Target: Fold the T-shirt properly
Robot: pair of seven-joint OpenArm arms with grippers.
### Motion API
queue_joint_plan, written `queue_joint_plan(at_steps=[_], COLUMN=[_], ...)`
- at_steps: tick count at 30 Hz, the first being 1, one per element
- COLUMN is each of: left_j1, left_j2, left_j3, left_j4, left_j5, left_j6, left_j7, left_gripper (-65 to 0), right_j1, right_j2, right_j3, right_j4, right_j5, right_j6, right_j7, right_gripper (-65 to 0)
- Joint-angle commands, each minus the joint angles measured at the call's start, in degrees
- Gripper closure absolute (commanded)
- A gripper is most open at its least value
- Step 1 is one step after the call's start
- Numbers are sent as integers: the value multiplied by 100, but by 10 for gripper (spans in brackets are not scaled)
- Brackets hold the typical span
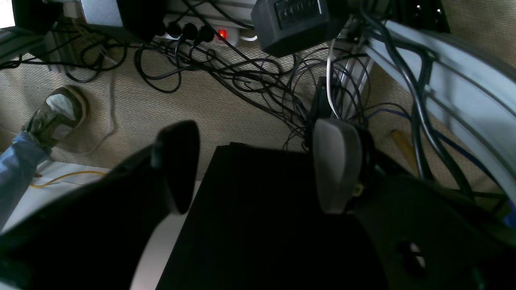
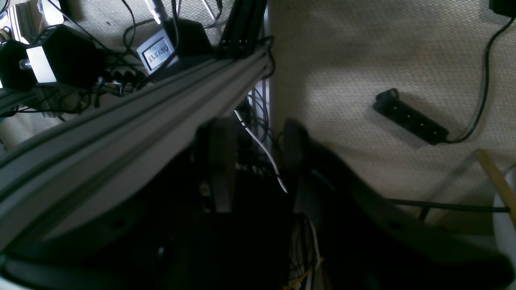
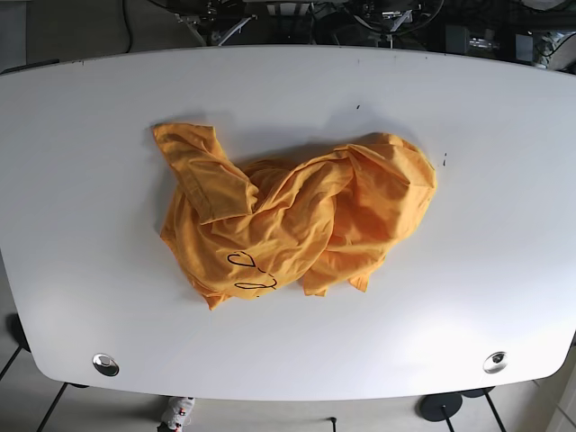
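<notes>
Base view, crumpled orange T-shirt (image 3: 292,216) mid-table (image 3: 81,117), both end effectors (image 1: 258,165) (image 2: 254,161) released, elsewhere.

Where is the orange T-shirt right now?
In the base view, the orange T-shirt lies crumpled near the middle of the white table, with no claw near it.

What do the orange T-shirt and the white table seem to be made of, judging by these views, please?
T-shirt: soft woven or knit fabric, probably cotton, matte; it lies crumpled in loose folds with no shine. Table: a hard, smooth white top, possibly laminate or painted board; it looks flat and even, with small dark marks and faint reflection.
</notes>
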State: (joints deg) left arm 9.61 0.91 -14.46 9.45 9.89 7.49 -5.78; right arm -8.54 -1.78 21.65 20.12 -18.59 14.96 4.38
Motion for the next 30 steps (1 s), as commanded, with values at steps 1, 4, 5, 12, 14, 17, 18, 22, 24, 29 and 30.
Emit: queue_joint_plan(at_steps=[1, 4, 5, 12, 14, 17, 18, 22, 24, 29, 30], left_j1=[541, 371, 371, 380, 389, 521, 600, 1075, 1303, 2086, 2340], left_j2=[-36, -7, -7, -16, -7, -7, -16, 19, 19, 54, 133], left_j3=[23, 61, 61, 52, 44, 35, 44, 52, 52, 61, 61], left_j4=[801, 729, 729, 729, 729, 747, 844, 1565, 1907, 3042, 3428], left_j5=[13, 0, -9, 0, -9, -18, -18, 9, 0, -26, -26], left_j6=[71, 3, 3, 12, 12, 12, 12, 12, 3, -6, -6], left_j7=[-460, -393, -393, -771, -771, -806, -859, -956, -947, -947, -947], left_gripper=[-412, -403, -403, -403, -403, -403, -403, -403, -403, -403, -403], right_j1=[-491, -320, -320, -320, -355, -426, -505, -725, -848, -1393, -1683], right_j2=[-9, 15, 15, 24, 51, 121, 130, 130, 130, 95, 7], right_j3=[54, 2, 2, -7, -7, -7, -7, -7, -7, -7, -7], right_j4=[450, 428, 428, 436, 436, 436, 445, 436, 445, 1034, 1491], right_j5=[64, 114, 114, 105, 105, 105, 105, 105, 105, 123, 123], right_j6=[-2, -15, -15, -15, -15, -15, -15, -41, -41, -6, -6], right_j7=[429, 428, 428, 428, 428, 428, 436, 850, 946, 964, 955], right_gripper=[-192, -179, -179, -179, -179, -179, -179, -179, -179, -179, -179])
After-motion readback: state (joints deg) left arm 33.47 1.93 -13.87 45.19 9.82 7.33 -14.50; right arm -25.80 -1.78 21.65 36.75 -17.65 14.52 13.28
